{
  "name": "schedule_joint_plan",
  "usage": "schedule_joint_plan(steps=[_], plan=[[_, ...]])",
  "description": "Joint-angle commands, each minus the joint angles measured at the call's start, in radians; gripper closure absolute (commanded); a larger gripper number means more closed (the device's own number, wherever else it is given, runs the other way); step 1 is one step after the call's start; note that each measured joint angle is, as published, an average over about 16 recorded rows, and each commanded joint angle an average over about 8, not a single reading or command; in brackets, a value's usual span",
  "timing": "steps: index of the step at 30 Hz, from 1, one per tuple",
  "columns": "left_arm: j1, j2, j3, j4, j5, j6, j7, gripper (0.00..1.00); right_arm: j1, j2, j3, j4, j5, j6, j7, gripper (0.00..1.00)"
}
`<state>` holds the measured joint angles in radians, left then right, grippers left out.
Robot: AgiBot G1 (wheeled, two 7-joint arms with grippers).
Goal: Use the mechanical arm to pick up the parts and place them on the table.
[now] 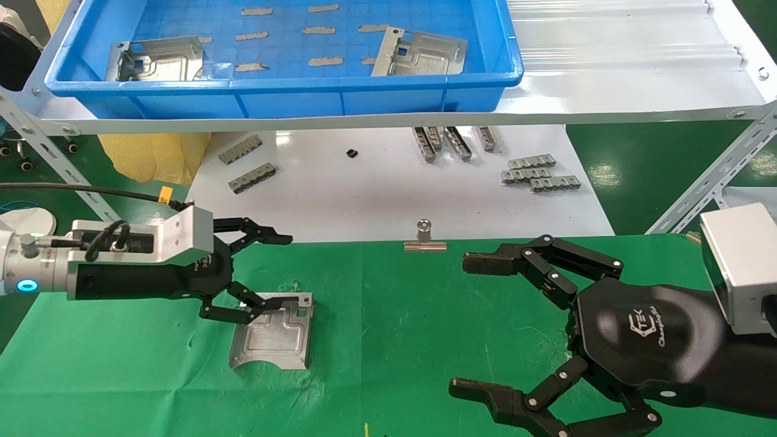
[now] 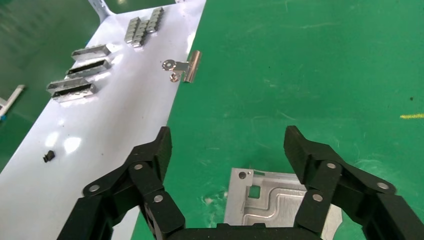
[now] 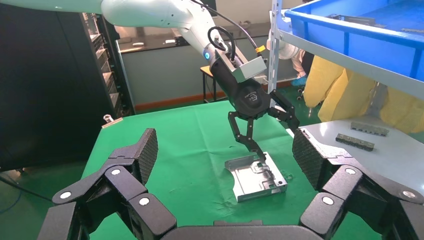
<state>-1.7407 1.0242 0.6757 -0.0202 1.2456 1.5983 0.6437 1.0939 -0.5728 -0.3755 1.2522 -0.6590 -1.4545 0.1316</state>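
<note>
My left gripper (image 1: 276, 270) is open, low over the green table (image 1: 394, 340) at the left. One silvery part (image 1: 273, 334) lies flat on the cloth just beneath and in front of it. One finger (image 1: 243, 303) reaches over the part's far edge; I cannot tell if it touches. The jaws stand wide apart with nothing between them. In the left wrist view the gripper (image 2: 229, 145) stands over the part (image 2: 265, 200). The right wrist view shows the same part (image 3: 255, 177). Two more parts (image 1: 158, 57) (image 1: 419, 51) lie in the blue bin (image 1: 285, 85). My right gripper (image 1: 470, 325) is open and empty at the right.
The bin sits on a white metal shelf (image 1: 607, 103). Under it a glossy white board (image 1: 364, 194) carries several grey slotted strips (image 1: 540, 173) and a small black bit (image 1: 351, 153). A silver binder clip (image 1: 425, 238) stands at the board's front edge. A yellow mark (image 1: 366, 430) is near the cloth's front.
</note>
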Motion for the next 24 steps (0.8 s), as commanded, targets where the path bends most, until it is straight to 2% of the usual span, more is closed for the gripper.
schedule_joint_plan(steps=[1,24], plan=[[-0.001,0.001,0.003,-0.005,0.004,-0.002,0.003,0.0,0.0,0.0,0.0,0.0,0.0,0.0,0.0,0.0],[0.255,-0.158,-0.151,-0.486,-0.196,-0.04,-0.317,0.0,0.0,0.0,0.0,0.0,0.0,0.0,0.0,0.0]])
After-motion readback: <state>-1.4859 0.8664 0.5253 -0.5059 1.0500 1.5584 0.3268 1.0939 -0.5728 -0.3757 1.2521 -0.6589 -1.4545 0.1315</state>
